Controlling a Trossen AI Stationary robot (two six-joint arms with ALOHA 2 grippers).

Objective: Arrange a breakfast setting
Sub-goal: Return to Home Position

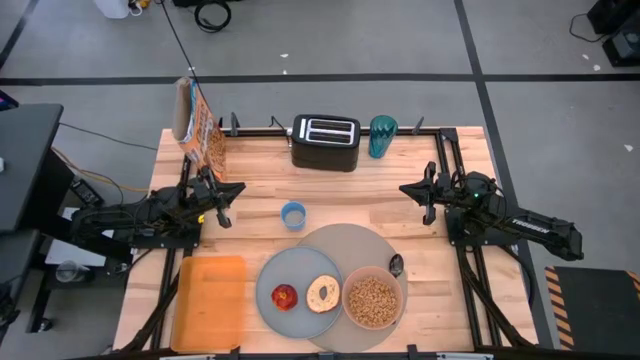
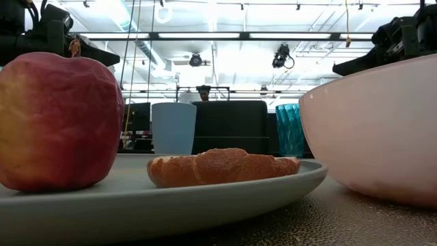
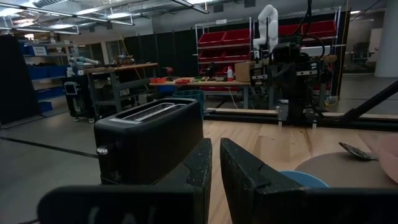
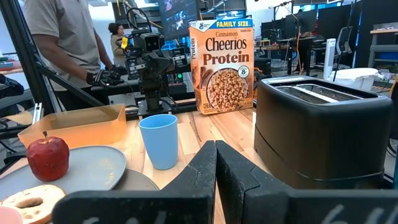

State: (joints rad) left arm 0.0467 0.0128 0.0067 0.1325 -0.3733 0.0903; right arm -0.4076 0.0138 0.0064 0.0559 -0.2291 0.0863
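Wooden table [image 1: 260,170] first: your setting sits at its near edge, and it looks to me almost finished. On the big grey mat [image 1: 375,245] you have the pink bowl [image 1: 346,298], filled with cereal. The grey-blue plate [image 1: 268,285] overlaps the mat's left side. The cereal box [image 1: 200,128] stands at the far left corner and the teal cup [image 1: 382,136] at the far edge beside the toaster [image 1: 325,142], both well apart from the mat. If they belong in the setting, that is what remains.

Your left gripper [image 3: 216,146] hangs over the table's left side, fingers drawn close with only a sliver between, gripping nothing. The right gripper [image 4: 216,146] mirrors it on the right, fingers pressed together and empty.

On the plate, the red apple [image 1: 285,297] lies left of the bagel half [image 1: 323,293]. The small spoon [image 1: 396,265] rests on the mat just beside the bowl.
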